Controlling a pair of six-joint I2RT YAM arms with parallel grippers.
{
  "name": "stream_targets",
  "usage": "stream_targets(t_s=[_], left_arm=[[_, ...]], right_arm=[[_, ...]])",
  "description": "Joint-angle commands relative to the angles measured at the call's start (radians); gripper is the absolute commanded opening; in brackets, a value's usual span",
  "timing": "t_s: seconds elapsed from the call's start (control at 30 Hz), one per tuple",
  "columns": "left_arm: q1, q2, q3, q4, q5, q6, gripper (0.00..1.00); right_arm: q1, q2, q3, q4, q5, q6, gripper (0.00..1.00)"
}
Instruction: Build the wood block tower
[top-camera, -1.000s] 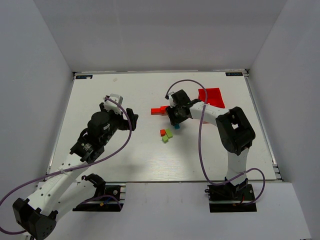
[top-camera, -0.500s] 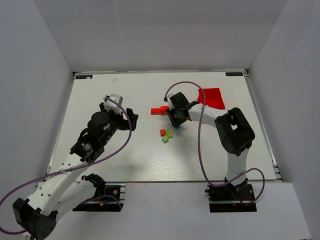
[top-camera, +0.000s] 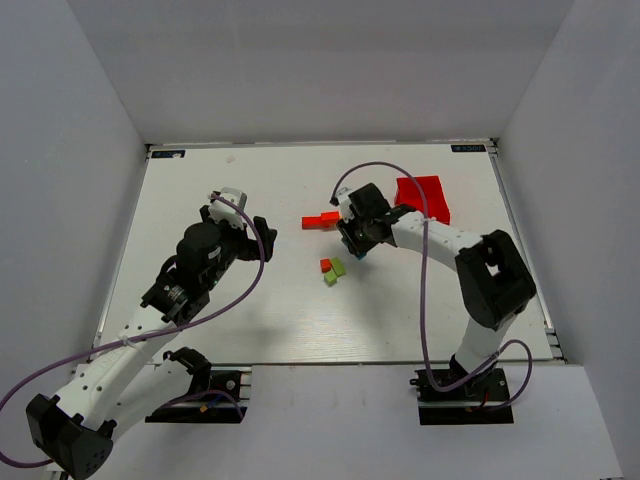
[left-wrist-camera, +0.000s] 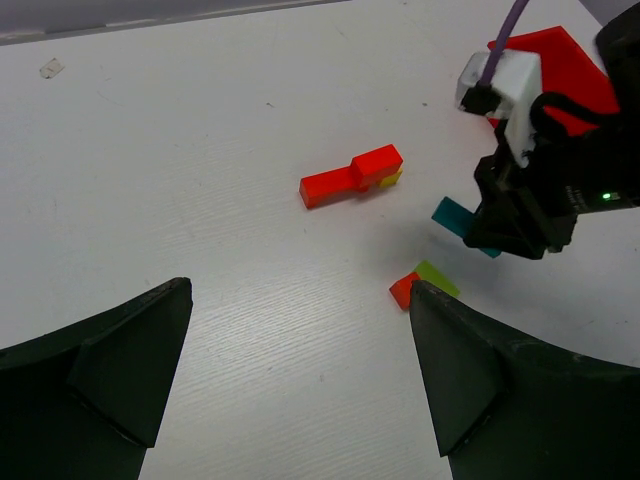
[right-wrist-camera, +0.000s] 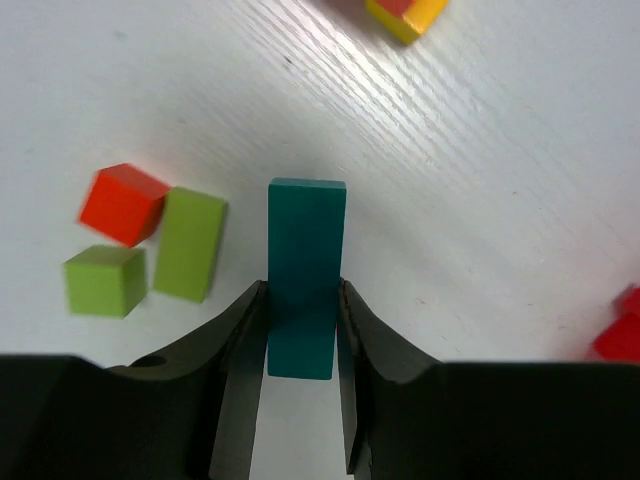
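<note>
**Clamping a teal bar (right-wrist-camera: 306, 250) over the table (top-camera: 200, 180)**

The left gripper (left-wrist-camera: 300, 300) hangs spread wide and empty. At mid-table a red cube (right-wrist-camera: 122, 203), a lime bar (right-wrist-camera: 190, 243) and a lime cube (right-wrist-camera: 103, 281) huddle together. Just right of them, the right gripper (right-wrist-camera: 300, 295) pinches the teal bar. A red bin (top-camera: 425, 190) sits farther right.

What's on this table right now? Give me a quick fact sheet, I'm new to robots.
Right claw: shut on teal bar
Left claw: open, empty
Loose cluster: orange-red cube, lime bar, lime cube, side by side
Partial stack: red bar beside red cube sitting on yellow block
Far right: red bin
</note>
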Motion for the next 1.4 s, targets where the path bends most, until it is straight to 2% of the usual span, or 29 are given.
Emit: stream_targets(t_s=[0.0, 0.1, 0.23, 0.57, 0.93, 1.03, 1.13, 1.23, 1.37], left_arm=[[0.003, -0.004, 0.004, -0.01, 0.016, -0.002, 0.99], [0.003, -0.004, 0.004, -0.01, 0.017, -0.002, 0.99], [0.003, -0.004, 0.004, -0.01, 0.017, 0.007, 0.99], [0.003, -0.015, 0.004, -0.01, 0.026, 0.007, 0.99], [0.003, -0.015, 0.004, -0.001, 0.026, 0.016, 0.99], [0.012, -0.015, 0.004, -0.001, 0.026, 0.016, 0.99], [0.013, -0.015, 0.004, -0.001, 0.026, 0.016, 0.99], [0.013, -0.015, 0.004, -0.001, 0.026, 0.025, 0.99], [0.013, -0.015, 0.004, -0.001, 0.026, 0.025, 0.99]], right_arm=[[0.0, -0.131, -0.002, -0.012, -0.087, -0.097, 0.1], [-0.008, -0.151, 0.027, -0.039, -0.127, -0.215, 0.1], [-0.012, -0.118, 0.114, -0.074, -0.146, -0.344, 0.0], [-0.044, 0.04, 0.355, -0.142, -0.26, -0.619, 0.0], [-0.072, 0.181, 0.553, -0.323, -0.412, -1.052, 0.0], [-0.084, 0.241, 0.66, -0.416, -0.464, -1.131, 0.0], [-0.087, 0.329, 0.85, -0.594, -0.489, -1.186, 0.0], [-0.093, 0.39, 0.916, -0.66, -0.495, -1.225, 0.0], [-0.093, 0.409, 0.92, -0.676, -0.504, -1.266, 0.0]])
